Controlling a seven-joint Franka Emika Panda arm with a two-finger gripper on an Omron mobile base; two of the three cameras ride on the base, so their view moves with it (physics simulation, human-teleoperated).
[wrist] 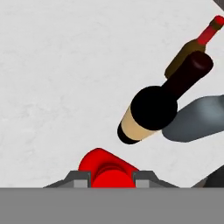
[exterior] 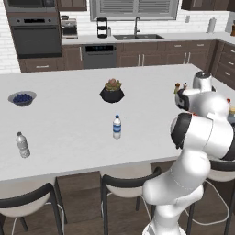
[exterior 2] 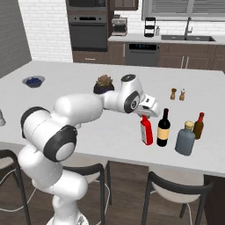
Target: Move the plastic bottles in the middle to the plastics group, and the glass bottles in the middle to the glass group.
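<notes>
pincer [exterior 2: 145, 115] closed on red bottle [exterior 2: 146, 130], beside wine bottle [exterior 2: 163, 128]

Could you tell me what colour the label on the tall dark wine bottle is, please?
Tan, on the wine bottle; clearest in the hand view.

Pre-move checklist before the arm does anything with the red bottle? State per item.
1. Gripper at the red bottle top: ok; in the hand view the fingertips flank its neck.
2. Grasp actually closed on it: cannot tell.
3. Red bottle upright on the counter: ok.
4. Wine bottle already beside the grey-blue jug bottle and amber bottle: ok.
5. Gap to the wine bottle for a placement: narrow, cannot tell whether it clears.
6. Blue-labelled water bottle moved to the grey-labelled water bottle: not ok, they stand well apart.
</notes>
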